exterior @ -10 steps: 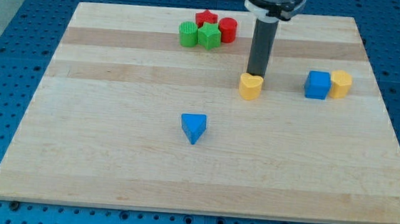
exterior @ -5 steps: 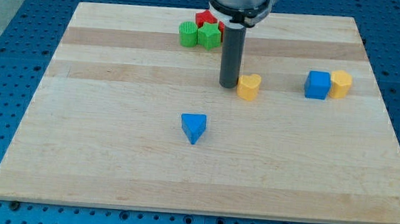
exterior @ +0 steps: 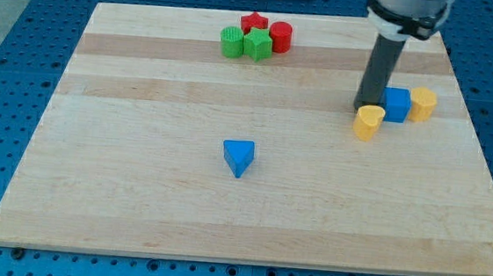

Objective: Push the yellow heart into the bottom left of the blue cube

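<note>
The yellow heart [exterior: 368,122] lies on the wooden board just below and left of the blue cube [exterior: 396,105], close to or touching its lower left corner. My tip [exterior: 364,108] stands just behind the heart, at the cube's left side, touching or nearly touching both. A yellow block [exterior: 423,104] sits against the cube's right side.
A blue triangular block [exterior: 239,158] lies near the board's middle. A cluster of a green cylinder [exterior: 231,42], a green star-like block [exterior: 256,44], a red star-like block [exterior: 254,22] and a red cylinder [exterior: 280,37] sits at the view's top. The board's right edge [exterior: 476,130] is near.
My tip went from behind the heart to its left, then swept right. The yellow heart slid right and slightly down, ending at the blue cube's lower left.
</note>
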Controlling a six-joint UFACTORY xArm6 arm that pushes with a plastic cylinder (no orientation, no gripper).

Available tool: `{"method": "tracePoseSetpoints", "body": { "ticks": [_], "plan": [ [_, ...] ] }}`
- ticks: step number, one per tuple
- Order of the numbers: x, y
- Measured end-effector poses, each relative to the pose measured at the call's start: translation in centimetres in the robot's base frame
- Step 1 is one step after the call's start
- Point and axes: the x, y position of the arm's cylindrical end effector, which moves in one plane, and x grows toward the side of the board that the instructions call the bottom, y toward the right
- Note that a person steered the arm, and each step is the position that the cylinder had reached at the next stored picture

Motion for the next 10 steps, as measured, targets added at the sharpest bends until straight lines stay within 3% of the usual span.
{"method": "tracePoseSetpoints", "body": {
  "ticks": [1, 2, 3, 5, 7, 10],
  "plan": [
    [0.4, -4.0],
    [5.4, -4.2],
    [6.5, -3.8],
    [4.4, 0.5],
    [3.9, 0.8],
    [5.8, -10.3]
  ]
}}
